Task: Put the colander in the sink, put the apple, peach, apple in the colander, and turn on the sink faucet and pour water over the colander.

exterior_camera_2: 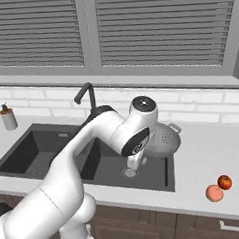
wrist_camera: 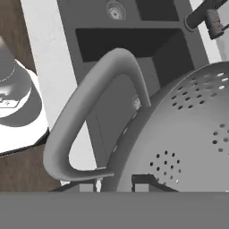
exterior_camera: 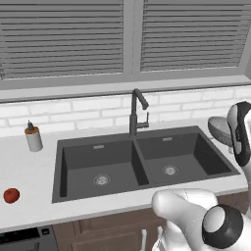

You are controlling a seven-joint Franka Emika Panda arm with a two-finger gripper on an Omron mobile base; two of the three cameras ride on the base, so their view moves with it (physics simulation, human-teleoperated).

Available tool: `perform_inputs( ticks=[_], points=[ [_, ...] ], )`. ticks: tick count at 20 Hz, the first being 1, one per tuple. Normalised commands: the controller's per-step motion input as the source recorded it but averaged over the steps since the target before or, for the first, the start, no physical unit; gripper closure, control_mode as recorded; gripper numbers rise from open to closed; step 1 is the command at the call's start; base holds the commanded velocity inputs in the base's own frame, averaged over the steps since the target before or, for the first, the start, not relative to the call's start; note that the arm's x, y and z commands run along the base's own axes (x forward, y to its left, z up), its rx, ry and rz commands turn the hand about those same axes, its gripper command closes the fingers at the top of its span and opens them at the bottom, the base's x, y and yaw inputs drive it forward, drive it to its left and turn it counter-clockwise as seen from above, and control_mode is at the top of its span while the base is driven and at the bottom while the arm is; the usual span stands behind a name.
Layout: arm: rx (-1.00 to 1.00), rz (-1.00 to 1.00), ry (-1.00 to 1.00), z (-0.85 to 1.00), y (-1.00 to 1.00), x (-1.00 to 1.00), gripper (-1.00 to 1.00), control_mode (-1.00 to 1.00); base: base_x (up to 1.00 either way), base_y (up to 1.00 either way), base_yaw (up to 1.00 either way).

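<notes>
The silvery colander (exterior_camera_2: 165,138) hangs tilted at the right end of the sink (exterior_camera_2: 38,146), just behind my wrist. My gripper (wrist_camera: 115,184) is shut on its rim beside a loop handle (wrist_camera: 89,112), and the holed wall (wrist_camera: 188,134) is close to the camera. From the left the colander (exterior_camera: 219,128) shows past the sink's (exterior_camera: 139,166) right edge. A peach (exterior_camera_2: 214,193) and a red apple (exterior_camera_2: 224,181) lie together on the right counter. Another apple (exterior_camera: 11,195) lies on the left counter. The sink faucet (exterior_camera: 137,112) stands behind the basin divider, and no water is running.
A small grey soap dispenser (exterior_camera: 33,137) stands on the counter left of the sink, against the white tile wall. Window blinds run above the faucet. My arm arches over the right basin (exterior_camera_2: 107,137). Wooden cabinet fronts lie below the counter's front edge.
</notes>
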Motion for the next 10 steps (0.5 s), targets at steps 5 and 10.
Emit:
perform_inputs(
  ticks=[5,10],
  points=[
    [-0.14,0.28,0.00,0.21,0.91,-0.36,1.00,-1.00,0.00,0.00,0.00],
    [-0.17,0.23,0.00,0.13,0.97,-0.26,1.00,-1.00,0.00,0.00,0.00]
  ],
)
